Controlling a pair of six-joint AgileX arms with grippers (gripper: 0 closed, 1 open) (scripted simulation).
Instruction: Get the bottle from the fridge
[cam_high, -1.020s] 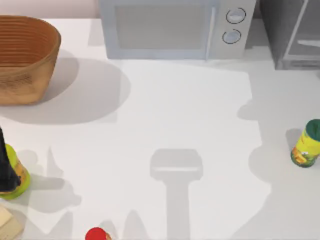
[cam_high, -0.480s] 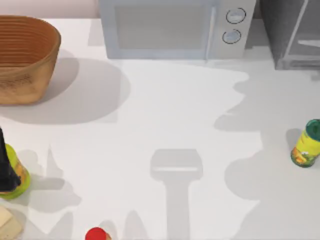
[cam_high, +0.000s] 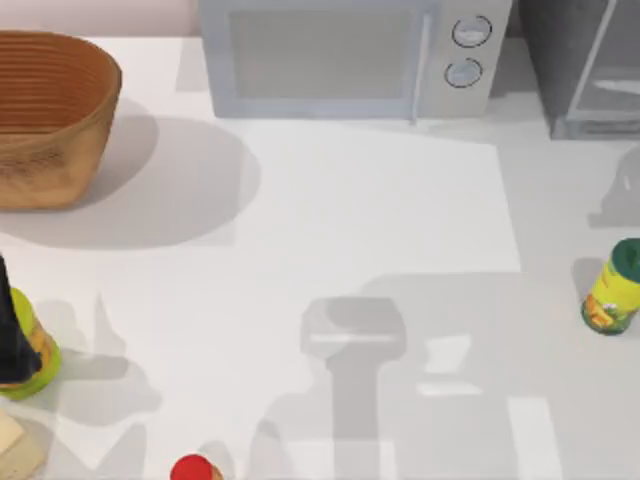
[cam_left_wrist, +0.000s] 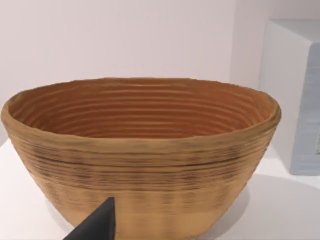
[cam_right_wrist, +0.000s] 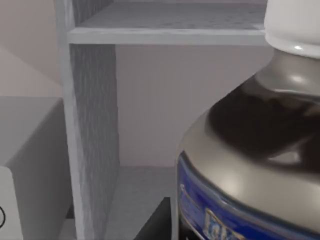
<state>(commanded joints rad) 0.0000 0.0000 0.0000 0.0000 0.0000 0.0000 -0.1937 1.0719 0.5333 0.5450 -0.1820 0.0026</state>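
Observation:
The bottle (cam_right_wrist: 260, 150) looms close in the right wrist view, with a white cap, grey shoulder, dark brown body and blue label. It leans in front of the open fridge (cam_right_wrist: 90, 125), whose shelf and pale inner wall show behind it. My right gripper (cam_right_wrist: 215, 230) is shut on the bottle, one dark finger (cam_right_wrist: 159, 222) lying against its side. In the top view the dark grey fridge (cam_high: 580, 60) stands at the back right corner. My left gripper (cam_high: 8, 325) is parked at the table's left edge.
A wicker basket (cam_high: 45, 115) sits at the back left and a light grey microwave (cam_high: 350, 55) at the back middle. A yellow can with a green lid (cam_high: 612, 287) stands at the right, and a red-capped item (cam_high: 195, 468) at the front edge.
The arm's shadow on the table has swung from the right side toward the front middle. The can, the basket and the left arm have stayed put.

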